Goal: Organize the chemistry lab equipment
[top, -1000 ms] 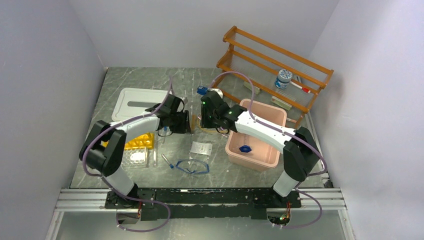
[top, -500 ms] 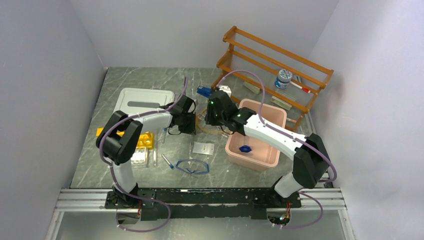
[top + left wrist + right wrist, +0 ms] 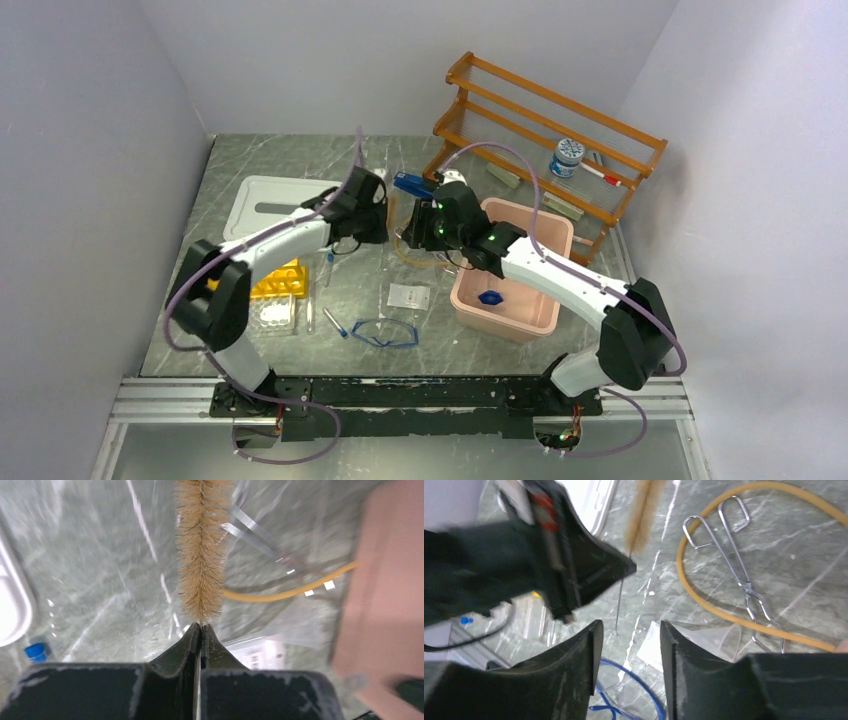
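Since the earlier frame the left gripper (image 3: 201, 630) had shifted toward the back of the table (image 3: 270, 160) and closed fully on the wire stem of a bristle brush (image 3: 201, 545), evidently to hand it over for sorting. Nearest the arms the goggles (image 3: 385, 333), a blue-capped tube (image 3: 334, 326) and the white packet (image 3: 408, 296) lay loose, with the blue cap (image 3: 489, 297) already in the pink bin (image 3: 505, 330). Beyond, the right gripper (image 3: 630, 630) hovered half open and empty over the tan tubing (image 3: 270, 598), likely to take the brush next.

goggles (image 3: 385, 333) just before packet (image 3: 408, 296)
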Tool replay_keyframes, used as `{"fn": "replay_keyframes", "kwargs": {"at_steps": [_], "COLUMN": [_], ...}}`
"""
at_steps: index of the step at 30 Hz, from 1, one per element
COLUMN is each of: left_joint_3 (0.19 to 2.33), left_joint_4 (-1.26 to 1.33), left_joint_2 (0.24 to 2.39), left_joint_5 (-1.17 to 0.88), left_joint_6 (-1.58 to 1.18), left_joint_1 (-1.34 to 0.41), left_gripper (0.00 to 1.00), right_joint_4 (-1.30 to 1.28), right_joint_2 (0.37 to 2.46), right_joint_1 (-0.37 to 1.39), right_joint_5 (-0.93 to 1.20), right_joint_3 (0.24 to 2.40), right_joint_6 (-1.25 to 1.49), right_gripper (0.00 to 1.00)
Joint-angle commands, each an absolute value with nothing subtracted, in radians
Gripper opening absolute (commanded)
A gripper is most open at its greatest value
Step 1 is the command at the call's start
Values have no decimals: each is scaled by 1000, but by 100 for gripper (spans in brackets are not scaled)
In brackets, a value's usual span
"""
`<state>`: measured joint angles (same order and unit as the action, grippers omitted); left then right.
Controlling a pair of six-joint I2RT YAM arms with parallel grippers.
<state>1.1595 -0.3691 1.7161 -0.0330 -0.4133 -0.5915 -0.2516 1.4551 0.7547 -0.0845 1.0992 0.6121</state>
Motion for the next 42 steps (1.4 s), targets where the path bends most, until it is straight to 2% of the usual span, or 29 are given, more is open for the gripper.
{"fn": "replay_keyframes", "kwargs": {"at_steps": [1, 3, 6, 14, 15, 17, 20, 24, 28, 29, 33, 35, 38, 42], "left_joint_3": [1262, 1288, 1308, 1407, 1406, 1393, 1377, 1347, 1333, 1334, 1353, 1357, 1337, 1275], "left_joint_4": [-352, -345, -331, -353, -350, -338, -330, -290, -249, -245, -251, -256, -236, -193], "left_joint_2": [1578, 1545, 1512, 1485, 1480, 1466, 1446, 1424, 1420, 1420, 1424, 1421, 1401, 1358], "left_joint_5": [-2, -40, -101, -242, -257, -276, -272, -291, -339, -344, -330, -311, -298, -251], "left_joint_6": [-478, -511, -557, -592, -597, -615, -622, -626, -647, -650, -633, -618, -574, -542], "left_joint_1": [-583, -583, -582, -577, -577, -576, -575, -575, -574, -575, -575, -575, -575, -575], "left_gripper": [5, 5, 5, 5, 5, 5, 5, 5, 7, 12, 56, 71, 78, 78], "right_joint_4": [-138, -115, -92, -21, -17, -37, -44, 32, 29, 31, 14, -34, -131, -326], "right_joint_2": [1407, 1387, 1357, 1358, 1366, 1381, 1374, 1326, 1320, 1317, 1263, 1224, 1152, 1054], "right_joint_1": [750, 750, 745, 712, 708, 699, 684, 668, 654, 652, 644, 630, 601, 581], "right_joint_5": [34, 35, 31, 84, 87, 79, 72, 114, 166, 177, 168, 140, 75, -106], "right_joint_3": [1059, 1042, 1033, 1077, 1085, 1105, 1107, 1055, 1052, 1050, 1030, 1020, 994, 943], "right_joint_6": [600, 607, 609, 635, 641, 657, 666, 667, 658, 652, 626, 619, 620, 665], "right_gripper": [54, 61, 65, 62, 59, 45, 31, 20, 1, 0, 0, 0, 0, 0]}}
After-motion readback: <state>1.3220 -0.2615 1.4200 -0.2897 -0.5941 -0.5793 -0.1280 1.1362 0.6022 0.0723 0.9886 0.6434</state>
